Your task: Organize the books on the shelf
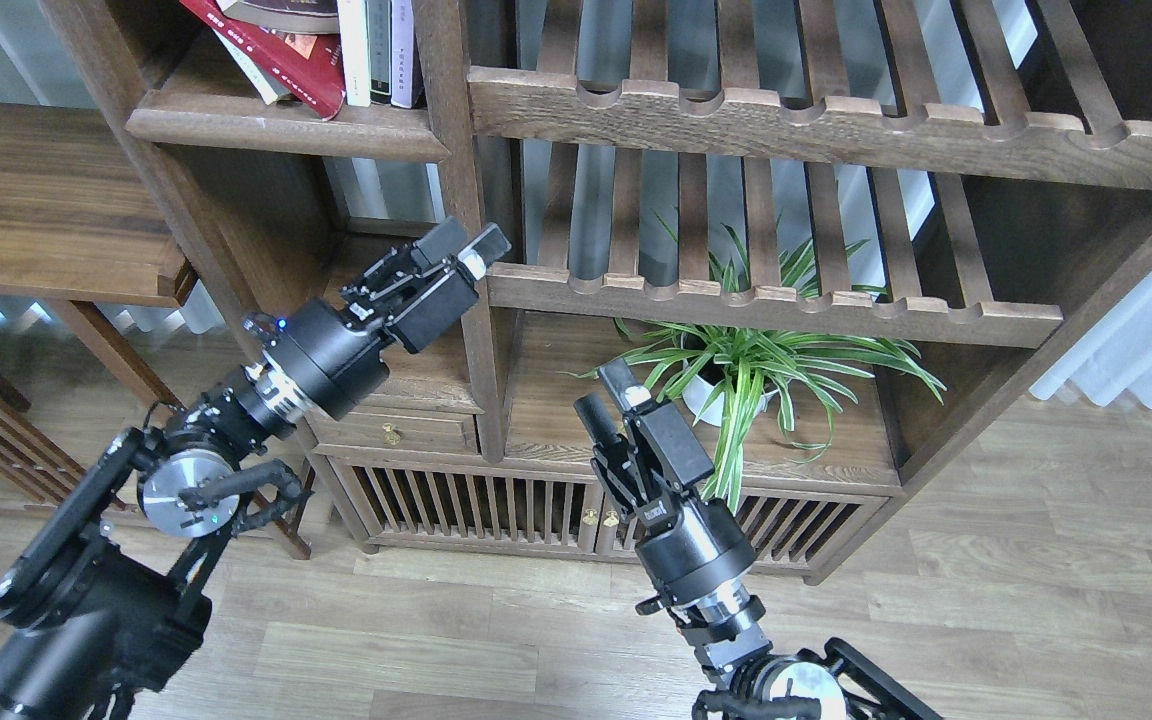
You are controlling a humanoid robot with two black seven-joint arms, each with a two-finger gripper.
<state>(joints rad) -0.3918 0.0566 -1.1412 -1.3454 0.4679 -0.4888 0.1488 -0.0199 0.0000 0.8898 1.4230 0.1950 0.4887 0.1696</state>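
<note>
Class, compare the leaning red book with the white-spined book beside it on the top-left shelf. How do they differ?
Pose: the red book leans to the left; the white-spined book stands upright.
Colour: the red book is deep red; the white-spined book is plain white.
Place: the red book is left of the white-spined book.
Shared: both rest on the same dark-brown shelf, their tops cut off by the frame.

**Around the wooden cabinet**

A spider plant (756,365) in a white pot (711,395) stands on the cabinet's lower board, its striped leaves spilling over the front edge. Above it run two slatted racks (786,300) with notched front rails. Thin upright books (381,50) with white, dark and lilac spines stand at the top. A small drawer (391,432) with a brass knob sits above slatted cabinet doors (496,510). Pale wood-plank floor (986,600) spreads below; a white curtain (1146,350) hangs at right.
</note>
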